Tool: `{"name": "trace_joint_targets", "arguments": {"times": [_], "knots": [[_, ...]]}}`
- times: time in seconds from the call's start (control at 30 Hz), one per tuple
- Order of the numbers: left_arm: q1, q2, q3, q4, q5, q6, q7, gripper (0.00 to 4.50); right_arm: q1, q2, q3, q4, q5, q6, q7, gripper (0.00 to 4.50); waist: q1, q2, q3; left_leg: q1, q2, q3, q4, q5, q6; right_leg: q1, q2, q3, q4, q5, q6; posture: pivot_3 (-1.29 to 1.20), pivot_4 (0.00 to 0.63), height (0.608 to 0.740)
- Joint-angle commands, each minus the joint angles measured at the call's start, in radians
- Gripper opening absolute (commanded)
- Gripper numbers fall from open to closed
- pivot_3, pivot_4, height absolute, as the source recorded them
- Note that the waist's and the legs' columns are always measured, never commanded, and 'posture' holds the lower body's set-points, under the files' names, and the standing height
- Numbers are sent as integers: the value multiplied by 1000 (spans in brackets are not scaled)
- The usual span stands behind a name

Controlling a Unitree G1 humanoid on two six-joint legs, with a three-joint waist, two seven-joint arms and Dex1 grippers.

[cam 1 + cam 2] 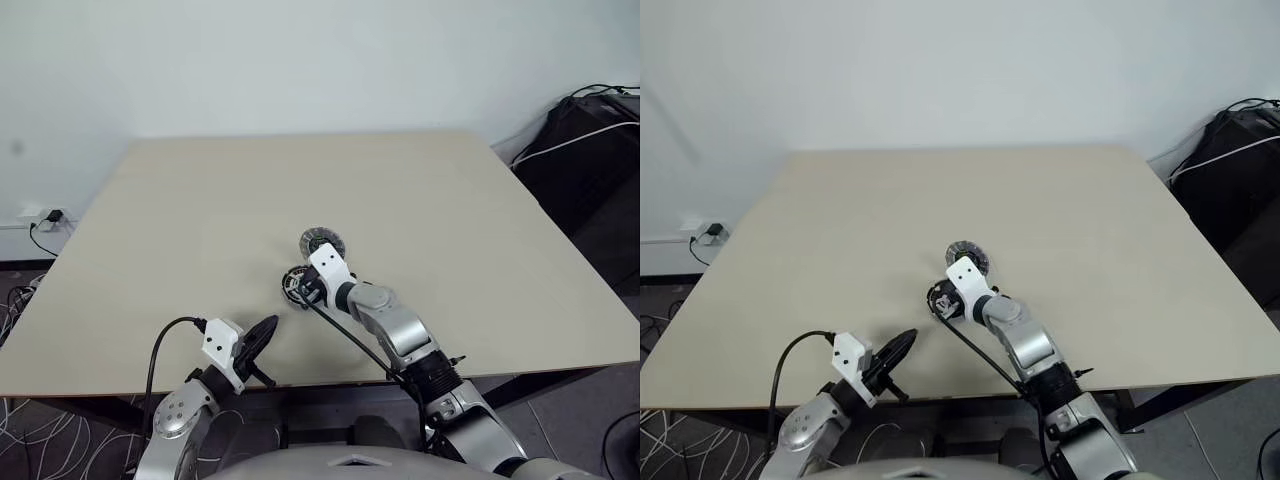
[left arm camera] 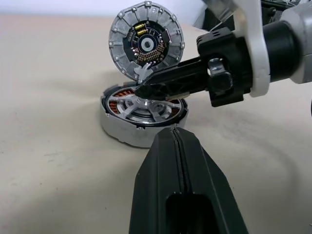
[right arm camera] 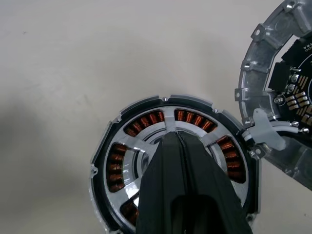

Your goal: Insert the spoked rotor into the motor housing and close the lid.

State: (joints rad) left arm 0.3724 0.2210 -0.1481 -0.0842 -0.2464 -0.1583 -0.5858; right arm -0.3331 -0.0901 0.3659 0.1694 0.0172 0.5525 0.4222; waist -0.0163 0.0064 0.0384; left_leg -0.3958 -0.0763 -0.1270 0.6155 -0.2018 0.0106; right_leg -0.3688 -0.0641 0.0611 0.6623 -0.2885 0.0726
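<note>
Beige table (image 1: 200,220): closed right gripper (image 2: 146,90) presses the spoked rotor (image 3: 168,141) into the motor housing (image 2: 141,124); beside it, the upright lid (image 2: 146,45) likely comes next; left gripper (image 1: 262,335) closed, empty.

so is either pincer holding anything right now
No. Both are shut on nothing; the right pincer tip sits on the spoked rotor hub inside the motor housing.

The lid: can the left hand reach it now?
Probably not directly. The lid stands open behind the housing, and the right hand, shut over the rotor, lies between it and the left hand.
</note>
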Motion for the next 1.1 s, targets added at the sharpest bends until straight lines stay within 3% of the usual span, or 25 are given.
{"name": "trace_joint_targets", "arguments": {"times": [0.03,0.43,0.63,1.1], "knots": [[-21,0,0,-32,-13,3,-8,22,-13,15,-27,-81,29,-21,18,0,0,0,0,0,0,0,0,0,0,0,0,0,0,0,0,0,0,740],[-26,-10,-6,-31,-21,22,-17,22,-5,11,10,43,-23,25,7,0,-4,2,-1,0,0,0,0,0,0,0,0,0,0,0,0,0,0,740],[-17,-12,-6,-35,-20,23,-13,22,-9,-45,40,-58,-29,9,80,0,-2,3,-6,0,0,0,0,0,0,1,0,0,0,0,0,0,0,740],[-35,-29,-17,-17,-18,19,-18,22,-104,-387,193,-278,-159,-153,389,0,6,0,-3,0,0,0,0,0,0,1,-1,-1,-1,0,0,0,0,740]]}}
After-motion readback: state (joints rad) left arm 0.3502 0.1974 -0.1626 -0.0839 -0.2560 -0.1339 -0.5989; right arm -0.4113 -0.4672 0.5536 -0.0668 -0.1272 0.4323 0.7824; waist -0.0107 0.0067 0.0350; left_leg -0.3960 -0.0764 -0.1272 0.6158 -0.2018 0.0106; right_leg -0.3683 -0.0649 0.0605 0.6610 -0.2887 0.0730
